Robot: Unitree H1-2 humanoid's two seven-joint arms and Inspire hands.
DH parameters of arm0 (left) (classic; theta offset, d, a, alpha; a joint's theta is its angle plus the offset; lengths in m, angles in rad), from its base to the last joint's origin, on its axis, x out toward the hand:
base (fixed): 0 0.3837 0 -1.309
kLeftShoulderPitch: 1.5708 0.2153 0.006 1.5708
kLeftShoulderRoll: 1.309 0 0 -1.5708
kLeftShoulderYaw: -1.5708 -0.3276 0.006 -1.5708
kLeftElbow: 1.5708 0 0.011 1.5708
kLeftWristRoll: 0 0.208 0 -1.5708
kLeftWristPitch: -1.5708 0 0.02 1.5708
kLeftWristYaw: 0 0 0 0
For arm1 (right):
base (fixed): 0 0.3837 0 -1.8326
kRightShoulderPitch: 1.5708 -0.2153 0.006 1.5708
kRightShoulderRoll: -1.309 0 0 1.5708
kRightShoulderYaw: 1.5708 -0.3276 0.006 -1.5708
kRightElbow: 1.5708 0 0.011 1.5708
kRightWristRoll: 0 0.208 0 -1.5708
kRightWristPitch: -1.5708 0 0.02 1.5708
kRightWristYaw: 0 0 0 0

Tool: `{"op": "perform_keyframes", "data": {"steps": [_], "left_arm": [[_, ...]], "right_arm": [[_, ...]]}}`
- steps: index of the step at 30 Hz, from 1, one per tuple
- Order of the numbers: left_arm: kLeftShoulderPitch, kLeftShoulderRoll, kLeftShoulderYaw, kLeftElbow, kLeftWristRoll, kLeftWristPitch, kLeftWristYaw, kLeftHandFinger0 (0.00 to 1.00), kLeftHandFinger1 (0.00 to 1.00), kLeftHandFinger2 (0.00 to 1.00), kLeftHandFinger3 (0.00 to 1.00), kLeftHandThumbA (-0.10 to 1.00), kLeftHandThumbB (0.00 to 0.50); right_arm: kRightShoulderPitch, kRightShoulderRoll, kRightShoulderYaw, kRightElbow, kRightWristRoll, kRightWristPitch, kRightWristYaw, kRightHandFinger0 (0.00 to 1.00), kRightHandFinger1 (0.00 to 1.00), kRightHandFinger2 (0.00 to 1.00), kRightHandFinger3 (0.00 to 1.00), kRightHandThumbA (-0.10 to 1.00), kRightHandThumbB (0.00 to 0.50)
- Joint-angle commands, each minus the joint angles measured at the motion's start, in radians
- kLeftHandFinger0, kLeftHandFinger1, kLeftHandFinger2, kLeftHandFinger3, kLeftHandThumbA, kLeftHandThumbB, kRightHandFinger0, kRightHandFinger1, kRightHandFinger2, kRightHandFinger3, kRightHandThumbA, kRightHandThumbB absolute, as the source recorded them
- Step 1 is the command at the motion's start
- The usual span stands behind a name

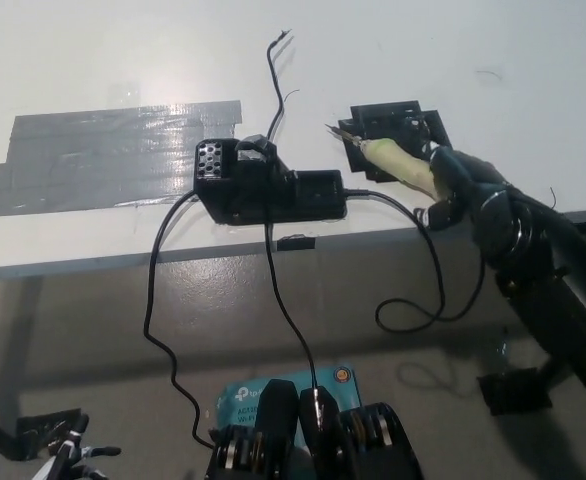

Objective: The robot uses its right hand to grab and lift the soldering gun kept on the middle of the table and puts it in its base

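Note:
The soldering gun, with a pale yellow-green handle and a thin metal tip, lies slanted across its black base at the right of the white table. Its tip points to the upper left, past the base's edge. My black right hand comes in from the right and covers the rear end of the handle, fingers curled over it and thumb below. Only a small white part of my left hand shows at the bottom left corner, below the table.
A black control box sits mid-table near the front edge; black cables hang from it and loop below. Grey tape covers the table's left. A teal box lies on the floor.

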Motion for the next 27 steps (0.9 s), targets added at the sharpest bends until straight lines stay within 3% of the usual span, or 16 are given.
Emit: {"op": "perform_keyframes", "data": {"steps": [1,9,11,15,16,17,18,19,20,21,22,23,24,25,26,27], "left_arm": [[-0.006,0.0,-0.01,-0.027,0.008,-0.041,-0.017,0.0,0.03,0.28,0.62,1.0,0.5],[-0.002,-0.002,-0.029,-0.046,0.018,-0.055,-0.024,0.0,0.04,0.29,0.63,1.0,0.5],[-0.004,-0.002,-0.041,-0.062,0.025,-0.038,-0.029,0.0,0.04,0.32,0.67,1.0,0.5],[-0.007,-0.01,-0.047,-0.078,0.025,-0.029,-0.025,0.0,0.03,0.34,0.7,1.0,0.5],[-0.01,-0.011,-0.049,-0.076,0.024,-0.031,-0.026,0.0,0.03,0.34,0.71,1.0,0.5],[-0.01,-0.012,-0.05,-0.075,0.022,-0.035,-0.027,0.0,0.03,0.34,0.72,1.0,0.5],[-0.012,-0.014,-0.052,-0.075,0.023,-0.034,-0.026,0.0,0.03,0.34,0.72,1.0,0.5],[-0.011,-0.014,-0.053,-0.084,0.026,-0.02,-0.019,0.0,0.03,0.36,0.71,1.0,0.5],[-0.011,-0.015,-0.054,-0.082,0.023,-0.029,-0.025,0.0,0.04,0.36,0.71,1.0,0.5],[-0.011,-0.016,-0.054,-0.087,0.023,-0.024,-0.023,0.0,0.04,0.36,0.71,1.0,0.5],[-0.011,-0.017,-0.055,-0.093,0.024,-0.02,-0.019,0.0,0.04,0.36,0.71,1.0,0.5],[-0.008,-0.017,-0.058,-0.099,0.025,-0.019,-0.019,0.0,0.04,0.35,0.72,1.0,0.5],[-0.007,-0.016,-0.059,-0.106,0.026,-0.017,-0.02,0.0,0.04,0.35,0.72,1.0,0.5],[-0.007,-0.015,-0.059,-0.107,0.023,-0.02,-0.022,0.0,0.05,0.35,0.72,1.0,0.5],[-0.007,-0.015,-0.06,-0.108,0.023,-0.024,-0.022,0.0,0.04,0.35,0.71,1.0,0.5],[-0.006,-0.014,-0.062,-0.11,0.022,-0.031,-0.027,0.0,0.04,0.35,0.71,1.0,0.5]], "right_arm": [[-0.023,-0.042,0.011,0.015,-0.04,-0.012,0.013,1.0,1.0,1.0,1.0,0.74,0.257],[-0.037,-0.064,0.027,0.066,-0.06,-0.001,0.01,1.0,1.0,1.0,1.0,0.78,0.263],[-0.043,-0.066,0.036,0.078,-0.071,-0.008,-0.001,1.0,1.0,1.0,1.0,0.77,0.257],[-0.056,-0.038,0.018,0.086,-0.057,-0.004,-0.022,1.0,1.0,1.0,1.0,0.7,0.252],[-0.062,-0.034,0.017,0.092,-0.058,-0.012,-0.028,0.91,0.92,0.99,1.0,0.7,0.251],[-0.071,-0.024,0.019,0.103,-0.059,-0.026,-0.037,0.67,0.73,0.82,1.0,0.7,0.247],[-0.072,-0.026,0.018,0.102,-0.06,-0.027,-0.036,0.64,0.68,0.77,1.0,0.7,0.247],[-0.087,-0.009,0.021,0.119,-0.064,-0.035,-0.05,0.04,0.1,0.29,1.0,0.67,0.243],[-0.097,-0.001,0.027,0.127,-0.071,-0.032,-0.052,0.0,0.0,0.15,1.0,0.67,0.25],[-0.102,0.003,0.027,0.131,-0.073,-0.032,-0.054,0.0,0.0,0.15,1.0,0.66,0.254],[-0.105,0.009,0.031,0.13,-0.079,-0.026,-0.057,0.0,0.03,0.23,1.0,0.66,0.251],[-0.101,0.01,0.03,0.126,-0.082,-0.019,-0.057,0.04,0.16,0.42,1.0,0.63,0.236],[-0.099,0.014,0.029,0.131,-0.084,-0.015,-0.059,0.02,0.2,0.44,1.0,0.59,0.239],[-0.094,0.013,0.028,0.136,-0.084,-0.018,-0.06,0.07,0.25,0.46,1.0,0.56,0.234],[-0.087,0.01,0.029,0.138,-0.087,-0.021,-0.065,0.09,0.23,0.39,1.0,0.5,0.218],[-0.085,0.005,0.039,0.146,-0.095,-0.019,-0.054,0.15,0.25,0.41,1.0,0.51,0.204]]}}
